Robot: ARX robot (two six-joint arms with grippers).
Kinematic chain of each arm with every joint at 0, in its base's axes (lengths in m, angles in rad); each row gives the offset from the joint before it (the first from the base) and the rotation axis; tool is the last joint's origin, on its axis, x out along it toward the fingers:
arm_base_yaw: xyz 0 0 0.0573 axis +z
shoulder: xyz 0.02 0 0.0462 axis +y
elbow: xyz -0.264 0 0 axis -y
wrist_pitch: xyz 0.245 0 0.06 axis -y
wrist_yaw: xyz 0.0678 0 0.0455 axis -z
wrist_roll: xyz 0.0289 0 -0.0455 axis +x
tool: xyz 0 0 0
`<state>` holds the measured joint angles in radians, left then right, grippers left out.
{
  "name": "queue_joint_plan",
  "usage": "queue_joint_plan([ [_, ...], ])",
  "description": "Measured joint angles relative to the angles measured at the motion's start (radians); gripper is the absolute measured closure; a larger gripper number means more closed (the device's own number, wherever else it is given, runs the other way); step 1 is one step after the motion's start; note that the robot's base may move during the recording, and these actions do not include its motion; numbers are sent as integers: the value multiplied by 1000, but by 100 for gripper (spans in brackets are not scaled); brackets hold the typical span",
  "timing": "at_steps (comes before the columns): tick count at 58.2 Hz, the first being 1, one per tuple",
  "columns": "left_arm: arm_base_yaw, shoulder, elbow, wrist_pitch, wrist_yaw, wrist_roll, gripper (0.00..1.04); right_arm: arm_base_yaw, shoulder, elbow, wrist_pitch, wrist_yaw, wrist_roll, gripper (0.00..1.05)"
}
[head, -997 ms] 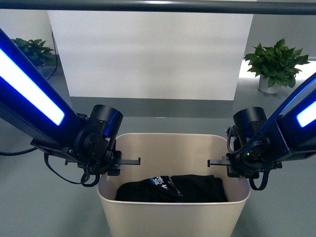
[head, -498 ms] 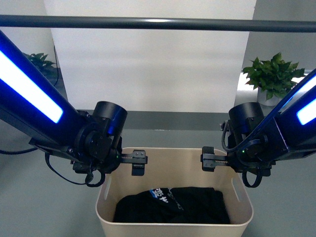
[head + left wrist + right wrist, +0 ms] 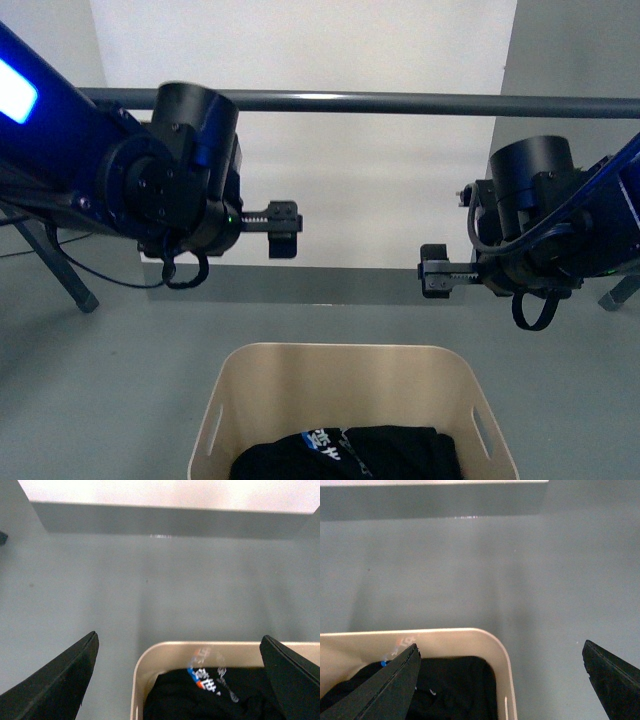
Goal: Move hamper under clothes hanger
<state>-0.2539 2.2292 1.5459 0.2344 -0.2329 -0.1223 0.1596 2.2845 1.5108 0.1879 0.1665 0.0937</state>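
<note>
The cream-beige hamper [image 3: 290, 385] stands on the grey floor at the bottom centre, with black clothes [image 3: 350, 455] inside. The clothes hanger's dark rail [image 3: 400, 102] runs across the view beyond and above it. My left gripper [image 3: 283, 228] is open and empty, high above the hamper's left side. My right gripper [image 3: 432, 272] is open and empty above its right side. The left wrist view shows the hamper's rim [image 3: 200, 647] below the open left gripper [image 3: 178, 635]. The right wrist view shows a rim corner [image 3: 490, 640] below the open right gripper [image 3: 501, 643].
The rail's slanted dark legs stand at the far left [image 3: 55, 265] and far right [image 3: 620, 290]. A white wall panel [image 3: 350, 50] with a dark base strip [image 3: 340, 285] is behind the rail. A black cable [image 3: 120, 275] hangs under the left arm.
Both grippers have risen from the hamper's rim to well above it and are clear of it. The hamper and rail now show lower in the front view.
</note>
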Motion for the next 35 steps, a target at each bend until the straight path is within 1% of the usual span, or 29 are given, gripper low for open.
queue_joint_plan([
  [21,8,-215,-40,56,9,48,7,0,-276,-86,47,40,-105,8],
  [30,0,-294,-85,100,15,71,7,3,-363,-116,87,57,-110,8],
  [35,-9,-333,-111,133,-2,85,8,5,-398,-121,100,61,-108,8],
])
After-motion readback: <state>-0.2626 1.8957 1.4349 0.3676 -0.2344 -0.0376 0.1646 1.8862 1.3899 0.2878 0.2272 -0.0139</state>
